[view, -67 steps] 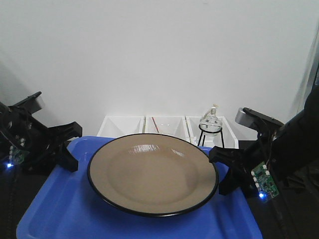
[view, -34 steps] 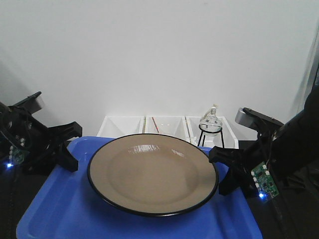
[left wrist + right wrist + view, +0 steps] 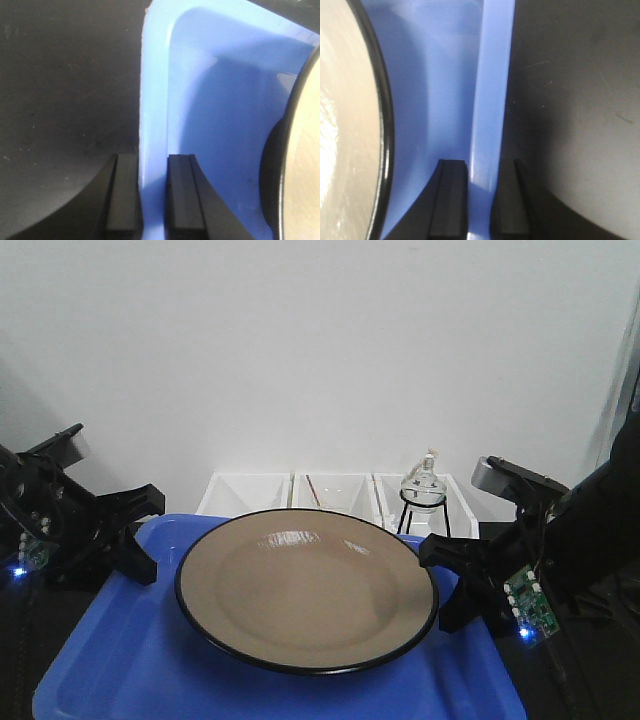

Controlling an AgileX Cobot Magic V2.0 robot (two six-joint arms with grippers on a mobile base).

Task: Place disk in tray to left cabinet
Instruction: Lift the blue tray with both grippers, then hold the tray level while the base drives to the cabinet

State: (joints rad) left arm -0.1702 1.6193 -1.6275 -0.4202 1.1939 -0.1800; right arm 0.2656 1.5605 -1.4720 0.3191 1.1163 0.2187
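The tan disk [image 3: 307, 590] with its black rim lies flat in the middle of the blue tray [image 3: 110, 650]. My left gripper [image 3: 140, 540] is shut on the tray's left rim [image 3: 152, 100], one finger inside the rim and one outside. On the opposite side my right gripper [image 3: 452, 580] is shut on the right rim [image 3: 492, 75] in the same way. The left wrist view shows the disk's edge [image 3: 305, 150] at the right, and the right wrist view shows the disk [image 3: 345, 125] at the left. The cabinet is out of view.
Behind the tray stand white bins [image 3: 250, 492] against a white wall. A glass flask [image 3: 421, 485] on a black wire stand sits at the bins' right end. A dark surface [image 3: 60, 100] lies below the tray on both sides.
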